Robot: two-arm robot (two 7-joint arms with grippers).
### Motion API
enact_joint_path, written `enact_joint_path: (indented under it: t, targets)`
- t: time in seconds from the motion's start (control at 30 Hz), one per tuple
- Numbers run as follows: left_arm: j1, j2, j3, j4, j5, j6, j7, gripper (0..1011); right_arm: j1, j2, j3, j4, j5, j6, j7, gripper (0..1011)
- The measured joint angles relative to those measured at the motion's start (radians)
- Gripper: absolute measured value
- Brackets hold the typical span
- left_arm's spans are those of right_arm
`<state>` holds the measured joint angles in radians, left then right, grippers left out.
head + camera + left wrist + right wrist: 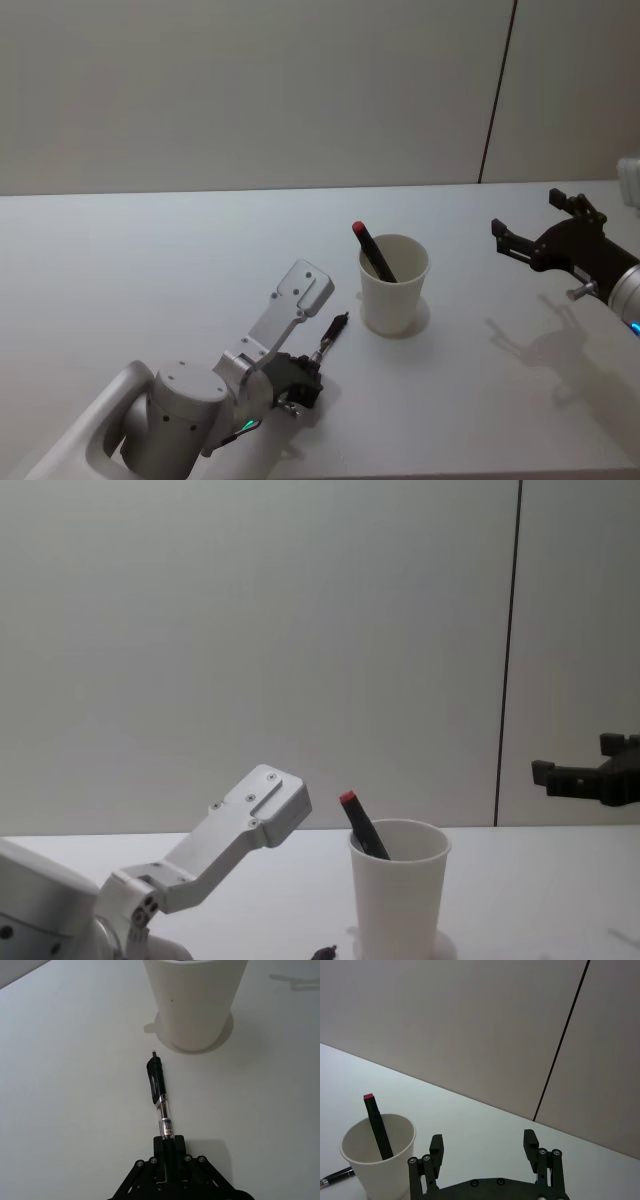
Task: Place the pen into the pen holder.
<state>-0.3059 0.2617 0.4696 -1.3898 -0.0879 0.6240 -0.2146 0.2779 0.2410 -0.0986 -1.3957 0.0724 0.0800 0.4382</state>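
- The left hand [169, 1144] is low over the counter [150, 270], just short of the pen holder [393, 285], with its fingers clenched on one end of the pen [161, 1100].
- The pen's grasped end is hidden between the fingers. Its clip end points at the pen holder's base, near it but apart.
- The pen runs close along the counter; whether it rests on the surface cannot be told.
- The pen holder stands upright at mid-counter. In the left wrist view its rim is cut off by the frame edge.
- A red-capped pen [372, 250] leans inside the pen holder. Its lower part is hidden by the wall.
- The right hand [526, 214] hangs above the counter, well to the right of the pen holder, fingers spread and grasping nothing. Its arm is cut off at the frame edge.
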Motion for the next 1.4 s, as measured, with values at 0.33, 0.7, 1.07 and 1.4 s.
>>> enact_joint_path:
  t: [0.33,0.7,1.07,1.4]
  targets:
    - [0.008,0.004,-0.002,-0.003,0.005,-0.023,0.005,131,0.0,0.0,0.0,0.0,0.0,0.0,0.0,1002]
    - [0.041,0.029,-0.017,-0.055,0.006,-0.114,0.056,131,0.0,0.0,0.0,0.0,0.0,0.0,0.0,1002]
    - [0.094,0.07,-0.033,-0.151,0.004,-0.199,0.118,131,0.0,0.0,0.0,0.0,0.0,0.0,0.0,1002]
    - [0.138,0.105,-0.045,-0.23,0.005,-0.254,0.146,131,0.0,0.0,0.0,0.0,0.0,0.0,0.0,1002]
